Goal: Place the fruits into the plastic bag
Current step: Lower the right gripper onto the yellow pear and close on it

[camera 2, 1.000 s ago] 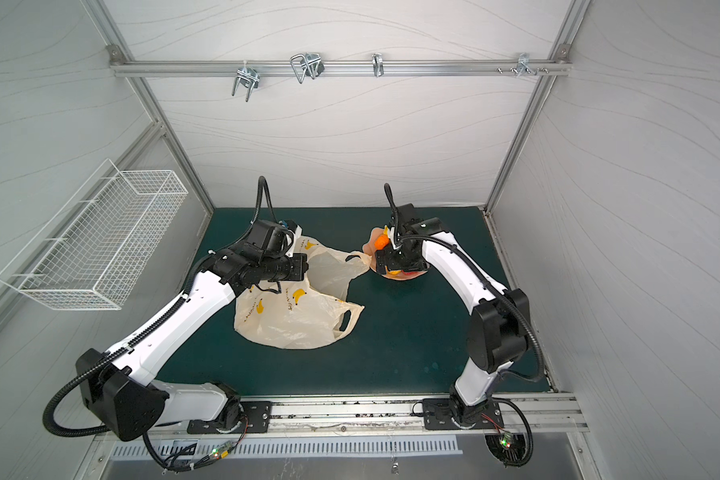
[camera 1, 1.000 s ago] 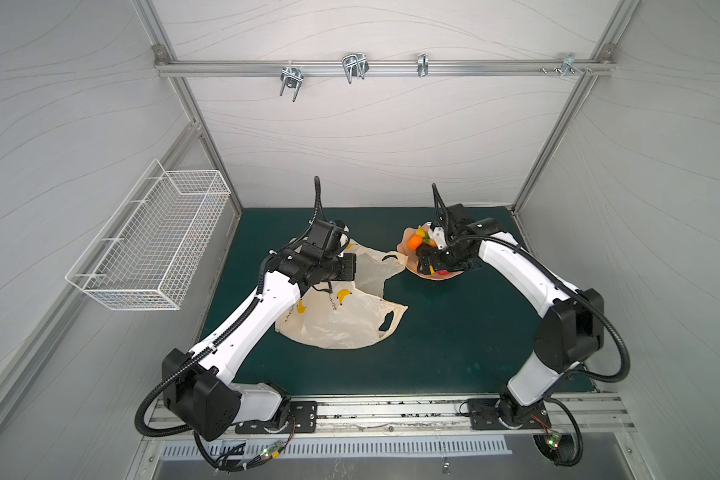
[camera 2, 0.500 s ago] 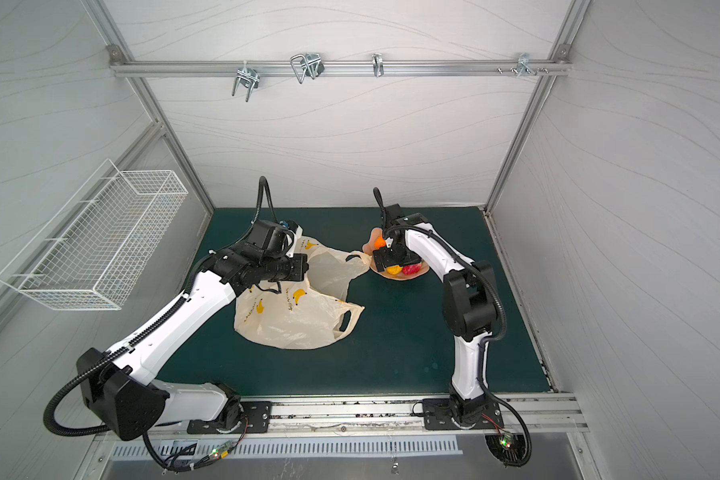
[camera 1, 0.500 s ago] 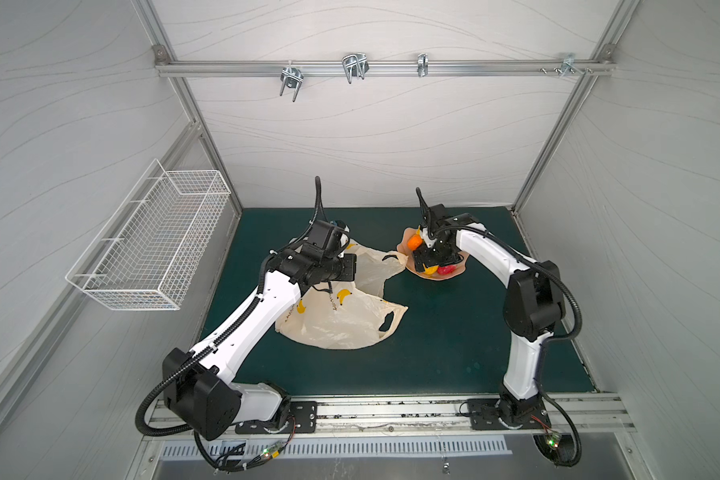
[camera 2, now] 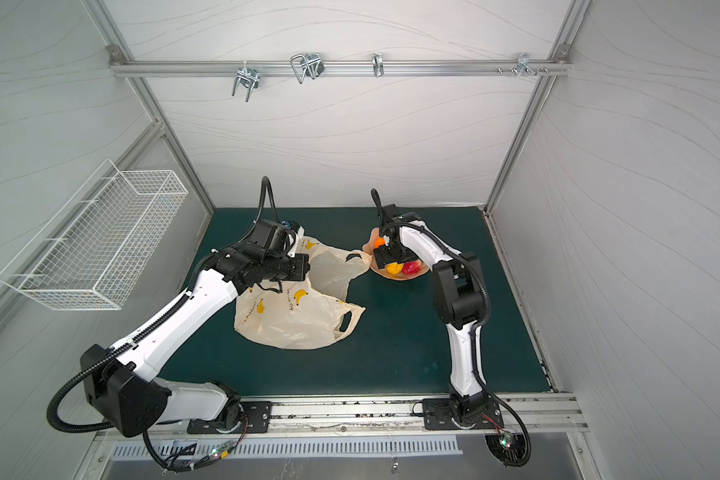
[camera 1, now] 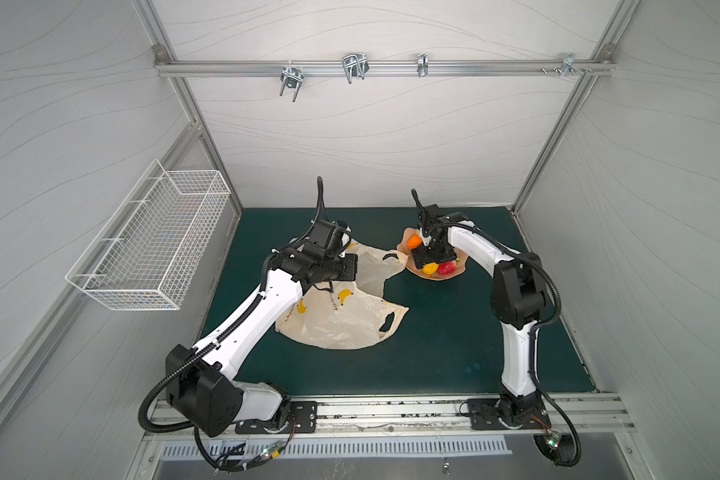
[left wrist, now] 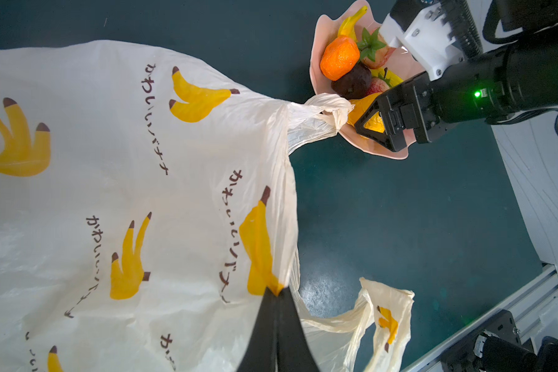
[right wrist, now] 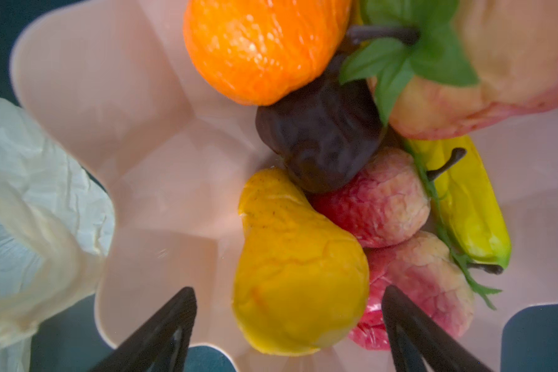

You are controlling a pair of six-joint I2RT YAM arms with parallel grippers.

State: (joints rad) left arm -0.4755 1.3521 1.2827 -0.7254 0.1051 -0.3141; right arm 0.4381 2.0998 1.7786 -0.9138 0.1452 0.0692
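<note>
A white wire basket is hanging on the left wall, above and apart from the dark green surface. A pale pink scalloped dish is sitting on that surface toward the back. Metal hooks are hanging from a rail across the back wall.

Plastic bag cream w/ yellow banana prints, dark brown lettering. Dish pale pink. Pear yellow, orange bright orange, banana yellow-green, strawberry-like pieces red-pink, one fruit dark brown. Counter dark green.
</note>
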